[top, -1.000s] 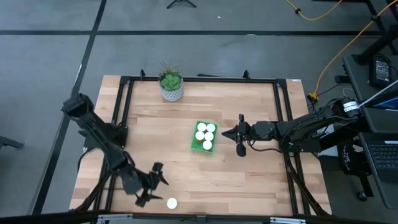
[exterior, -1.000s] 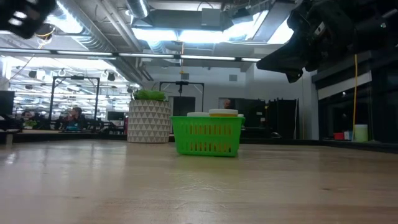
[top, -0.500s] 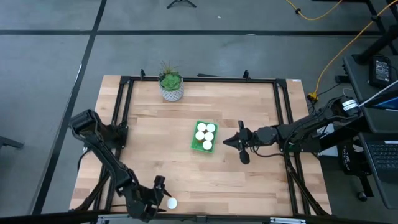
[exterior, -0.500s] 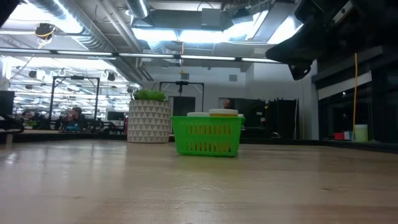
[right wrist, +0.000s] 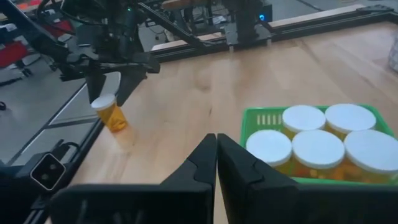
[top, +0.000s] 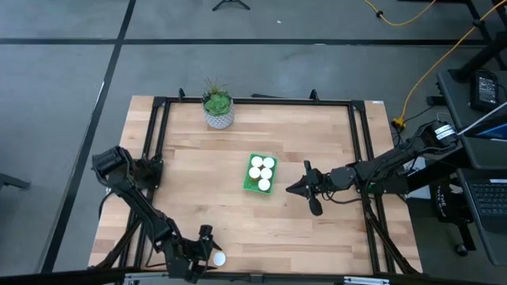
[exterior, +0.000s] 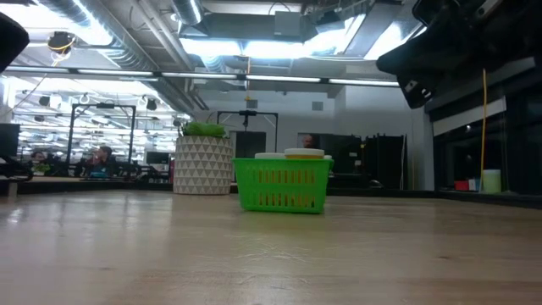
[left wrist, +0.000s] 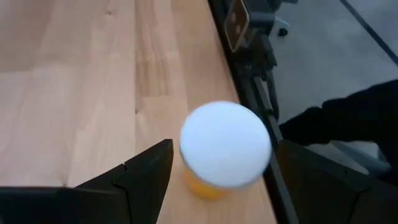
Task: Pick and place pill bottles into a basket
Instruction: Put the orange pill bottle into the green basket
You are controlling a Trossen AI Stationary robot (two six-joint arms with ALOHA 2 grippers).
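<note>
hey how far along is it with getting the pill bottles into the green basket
Five white-capped pill bottles already stand in the basket. The sixth bottle stands at the table's near edge, between the open fingers of the left gripper, not yet gripped. Left: grasp it and carry it over. The right gripper waits shut beside the basket.

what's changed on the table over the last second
The left hand swung toward the table's near edge and now sits open around the last bottle without gripping it. The right hand, shut and empty, drew back slightly from the basket. The bottle, the basket with its five bottles and the plant pot stayed put.
</note>
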